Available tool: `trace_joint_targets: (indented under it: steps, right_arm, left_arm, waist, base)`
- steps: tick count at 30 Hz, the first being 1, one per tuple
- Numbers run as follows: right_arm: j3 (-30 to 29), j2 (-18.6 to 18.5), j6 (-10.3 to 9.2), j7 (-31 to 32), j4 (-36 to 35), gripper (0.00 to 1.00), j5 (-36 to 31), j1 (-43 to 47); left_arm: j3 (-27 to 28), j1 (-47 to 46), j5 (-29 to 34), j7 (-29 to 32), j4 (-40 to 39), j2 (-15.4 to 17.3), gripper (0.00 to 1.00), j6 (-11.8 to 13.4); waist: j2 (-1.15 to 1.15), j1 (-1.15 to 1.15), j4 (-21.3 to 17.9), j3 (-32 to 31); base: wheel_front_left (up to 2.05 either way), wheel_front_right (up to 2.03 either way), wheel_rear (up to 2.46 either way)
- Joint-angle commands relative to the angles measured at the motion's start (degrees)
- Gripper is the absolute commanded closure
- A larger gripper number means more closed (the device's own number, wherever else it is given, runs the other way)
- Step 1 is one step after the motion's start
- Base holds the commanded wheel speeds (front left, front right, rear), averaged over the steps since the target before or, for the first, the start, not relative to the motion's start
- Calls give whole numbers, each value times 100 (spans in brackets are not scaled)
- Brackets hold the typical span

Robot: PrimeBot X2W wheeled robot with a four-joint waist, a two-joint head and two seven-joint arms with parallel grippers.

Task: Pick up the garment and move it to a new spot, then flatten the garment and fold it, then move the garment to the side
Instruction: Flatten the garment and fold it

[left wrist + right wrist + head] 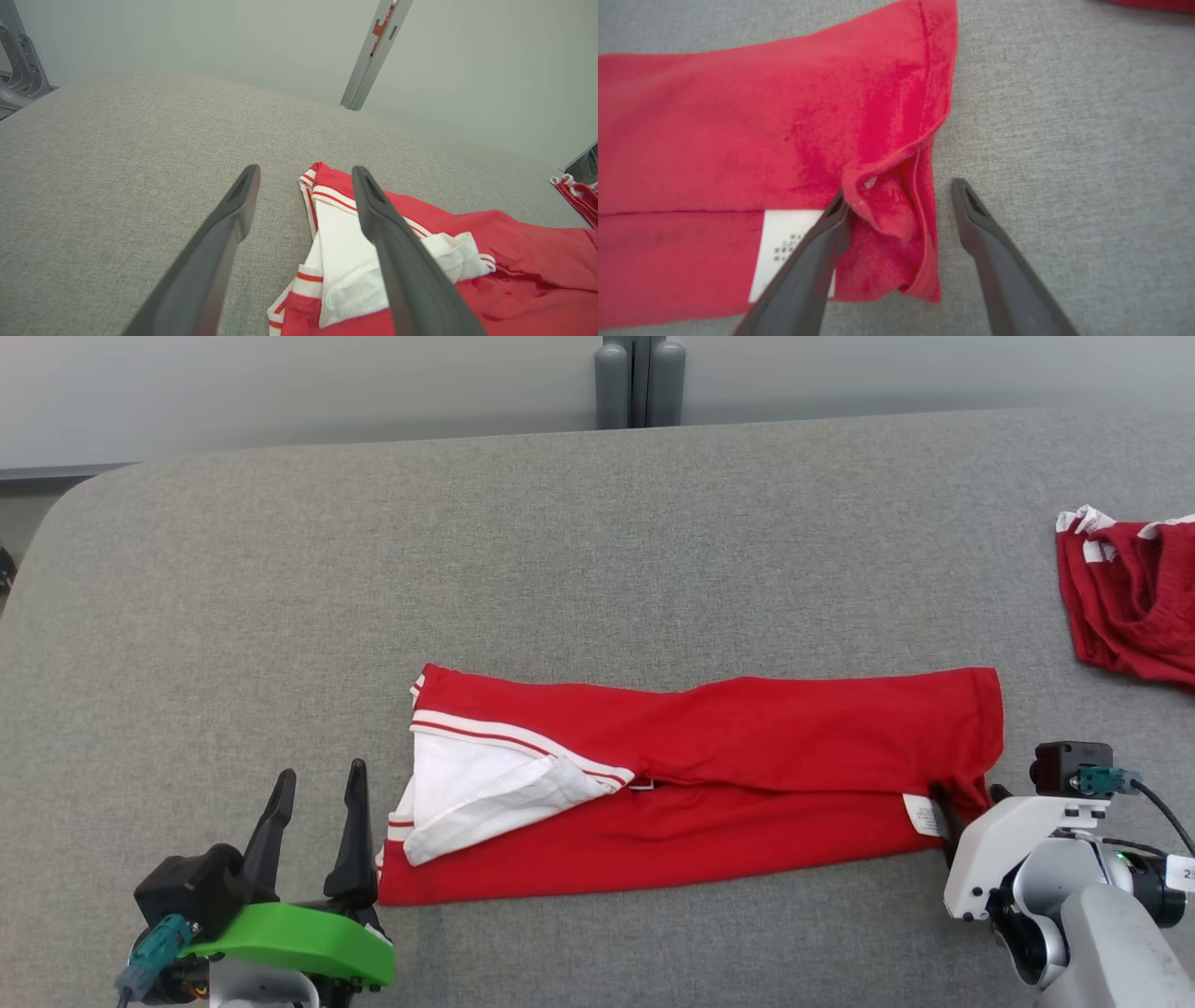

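Head view: the red garment (pixel 709 775) lies in the near middle of the grey fabric-covered table (pixel 560 541), folded lengthwise into a long band that runs from left to right. At its left end a white section (pixel 476 784) edged with red-and-white striped trim is turned open on top of the red cloth. At its right end a white care label (pixel 924 815) sits near the lower edge.

The right gripper (pixel 971 798) is at that right end with its fingers spread apart, not clamped. In the right wrist view one finger (pixel 817 261) lies across the care label (pixel 780 242), its tip against a raised fold of the hem, and the other finger (pixel 994 242) is over bare table just beside the garment's (pixel 738 130) edge. The folded corner of the hem sits between them.

The left gripper (pixel 320 773) is just beside the garment's left end, fingers spread and holding nothing. In the left wrist view one finger (pixel 397 252) crosses in front of the white section (pixel 345 247) and the other (pixel 219 242) is over bare table.

A second red-and-white garment (pixel 1130 597) lies crumpled at the table's far right, well apart. A grey post (pixel 640 383) stands behind the table's far edge.
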Motion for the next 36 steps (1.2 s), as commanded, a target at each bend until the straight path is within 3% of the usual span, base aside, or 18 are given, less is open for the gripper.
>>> trace_joint_targets:
  steps: [1,3,5,6,7,17,24,29,36]
  right_arm:
    - [65,57,-1,58,126,13,-49,-57]
    - [122,83,-1,53,245,53,-40,-139]
    - [168,95,-1,40,359,68,-49,-214]
    - [184,93,-1,29,416,87,-50,-260]
    - [192,87,-1,15,454,100,-50,-301]
    - [-167,-332,-9,-239,587,100,-49,-652]
    - [-791,-661,-6,-340,333,100,-39,-427]
    - [-867,-494,-6,-460,-10,100,70,-301]
    - [-137,-112,-5,-311,-1009,100,491,-36]
  left_arm:
    - [-9,-128,44,8,14,23,0,7]
    - [-31,-137,63,19,21,26,0,18]
    - [-50,-145,69,32,22,34,0,26]
    - [-54,-153,66,33,22,38,0,31]
    - [-56,-157,62,37,23,45,0,36]
    - [-87,-143,57,40,44,65,0,56]
    - [-149,-201,86,73,78,62,0,60]
    - [-149,-188,69,84,105,96,0,69]
    - [-197,-192,50,108,150,113,0,58]
  waist:
    - [0,0,-4,8]
    - [0,0,-13,15]
    - [0,0,-29,19]
    - [0,0,-39,20]
    - [0,0,-50,20]
    - [0,0,-308,-45]
    - [0,0,-449,-81]
    - [0,0,-526,-95]
    - [0,0,-463,-188]
  base:
    - [0,0,0]
    - [0,0,0]
    - [0,0,0]
    - [0,0,0]
    - [0,0,0]
    - [0,0,0]
    - [0,0,0]
    - [0,0,0]
    - [0,0,0]
